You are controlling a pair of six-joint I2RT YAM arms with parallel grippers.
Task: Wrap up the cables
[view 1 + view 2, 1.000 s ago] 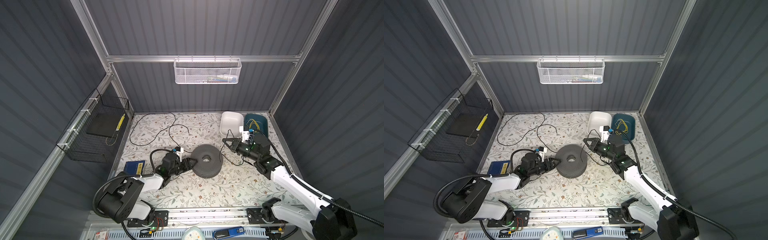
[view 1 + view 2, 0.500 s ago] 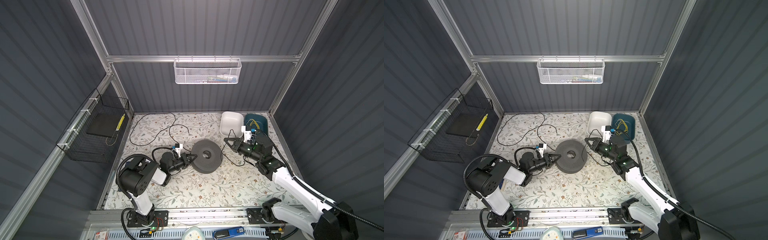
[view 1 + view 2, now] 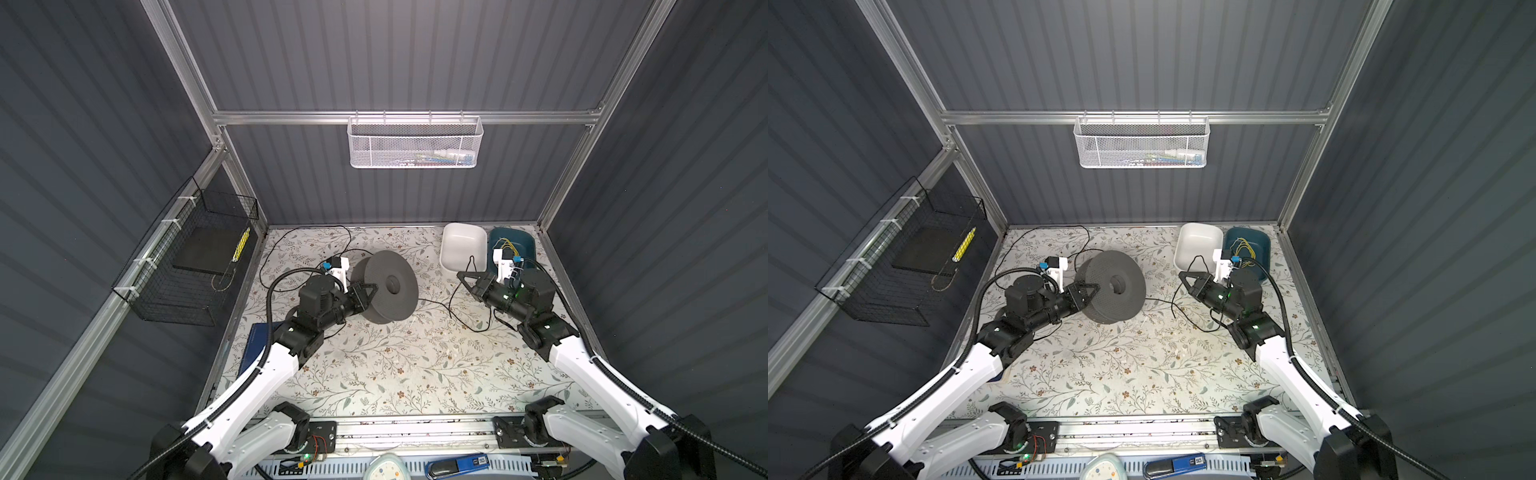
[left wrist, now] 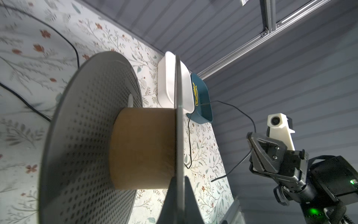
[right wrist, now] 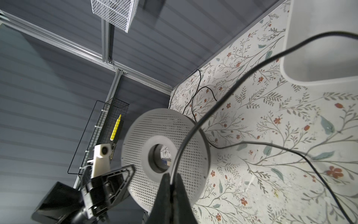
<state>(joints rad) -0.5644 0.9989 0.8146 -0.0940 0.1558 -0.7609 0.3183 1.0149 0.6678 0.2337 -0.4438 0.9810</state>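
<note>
**Top views.** Grey spool (image 3: 386, 286) (image 3: 1115, 286) stands on edge, axis roughly 9–3. Left gripper (image 3: 370, 291) is clamped on its rim from 9 o'clock. Right gripper (image 3: 461, 276) sits at the spool's 3 o'clock, apart, pinching the black cable (image 3: 434, 301). Slack lies on the floral mat (image 3: 395, 365) between them, with more at 10–11 o'clock.

**Left wrist.** Fingers (image 4: 170, 205) are pressed on the flange. The cardboard core (image 4: 143, 149) is bare, so I judge no turns wound.

**Right wrist.** Jaws are closed on the cable (image 5: 259, 67) and the hub hole faces them.

No legible writing.
</note>
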